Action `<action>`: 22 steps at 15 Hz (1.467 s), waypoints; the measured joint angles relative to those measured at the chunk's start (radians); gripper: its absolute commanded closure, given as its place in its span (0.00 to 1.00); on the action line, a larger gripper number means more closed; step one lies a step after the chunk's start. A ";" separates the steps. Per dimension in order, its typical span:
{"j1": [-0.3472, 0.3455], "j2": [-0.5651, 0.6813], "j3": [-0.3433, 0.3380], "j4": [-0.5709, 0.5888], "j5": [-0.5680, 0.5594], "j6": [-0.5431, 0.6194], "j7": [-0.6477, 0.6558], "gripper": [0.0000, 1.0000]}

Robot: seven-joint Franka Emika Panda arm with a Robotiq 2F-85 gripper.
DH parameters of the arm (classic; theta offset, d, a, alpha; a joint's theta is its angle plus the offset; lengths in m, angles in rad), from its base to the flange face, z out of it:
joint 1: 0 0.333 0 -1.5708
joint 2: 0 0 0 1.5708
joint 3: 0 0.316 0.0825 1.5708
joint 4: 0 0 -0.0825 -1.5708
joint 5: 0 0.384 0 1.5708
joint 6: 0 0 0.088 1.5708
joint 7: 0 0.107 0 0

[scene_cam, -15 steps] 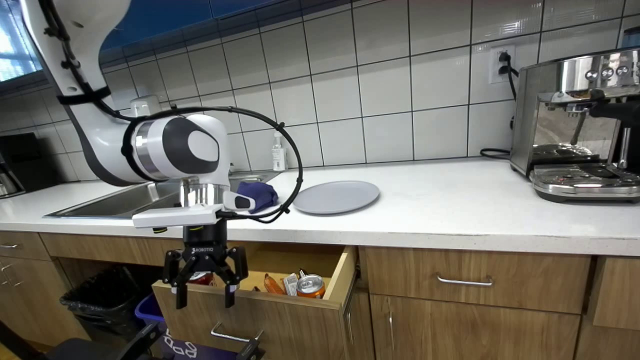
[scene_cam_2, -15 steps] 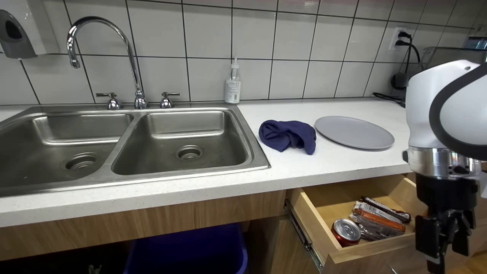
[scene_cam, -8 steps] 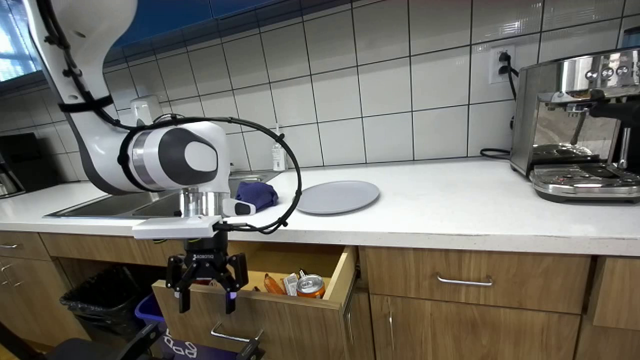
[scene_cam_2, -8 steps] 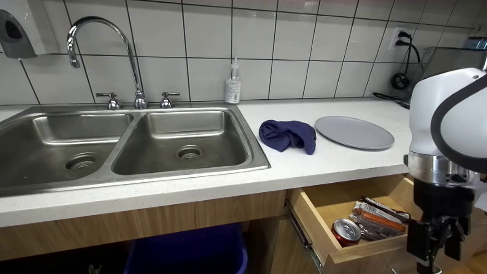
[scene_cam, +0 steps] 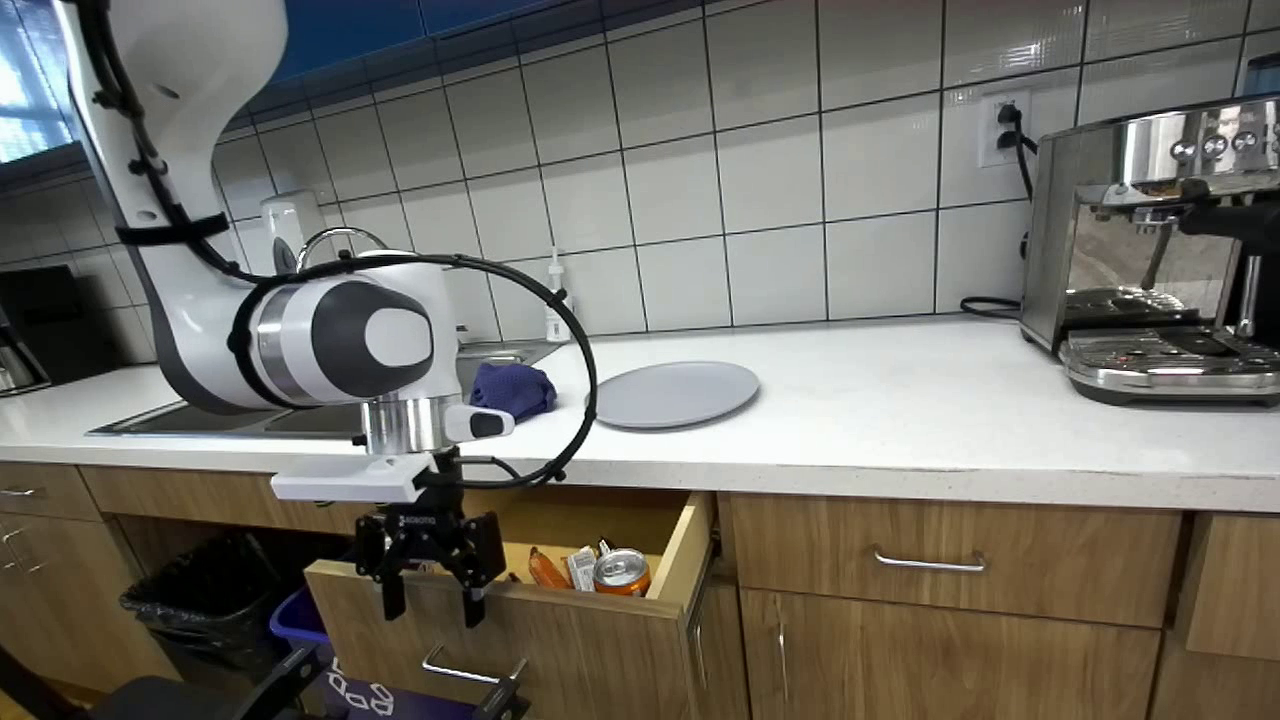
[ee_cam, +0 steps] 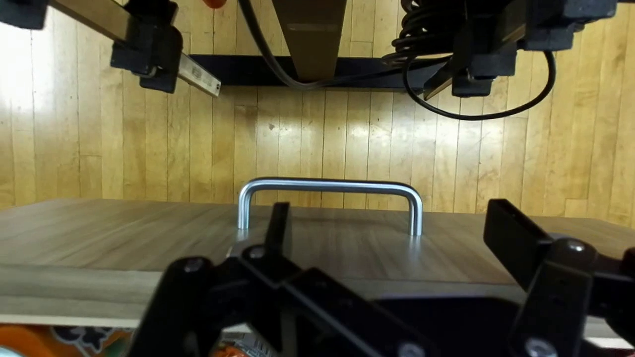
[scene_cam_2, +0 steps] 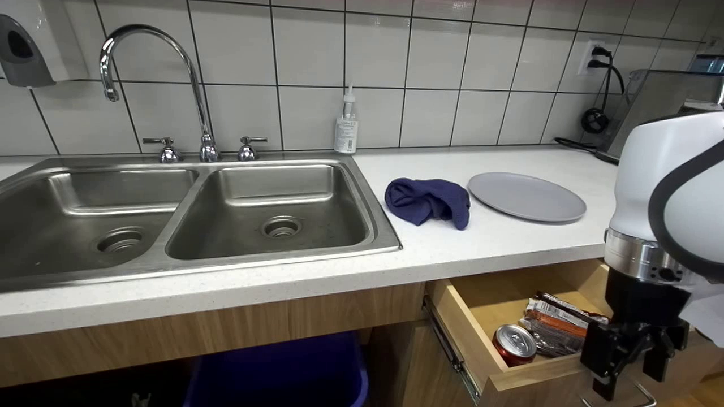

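Your gripper stands spread wide by the front of the pulled-out drawer; the handle sits on the drawer's front, and a red can stands inside.

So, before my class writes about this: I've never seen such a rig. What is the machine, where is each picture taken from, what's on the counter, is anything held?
It is a robot arm with a two-fingered gripper. Two cameras look on from outside the robot; another sits on its wrist, looking down at a metal handle. On the counter are a plate, a cloth, a bottle and a coffee machine. The gripper is open and holds nothing; it is close to the front of an open drawer containing cans and packets.
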 measured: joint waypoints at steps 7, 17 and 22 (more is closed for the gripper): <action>0.069 0.018 -0.069 -0.004 -0.063 0.113 0.117 0.00; 0.316 0.087 -0.313 -0.006 -0.139 0.328 0.239 0.00; 0.427 0.131 -0.385 -0.013 -0.038 0.411 0.243 0.00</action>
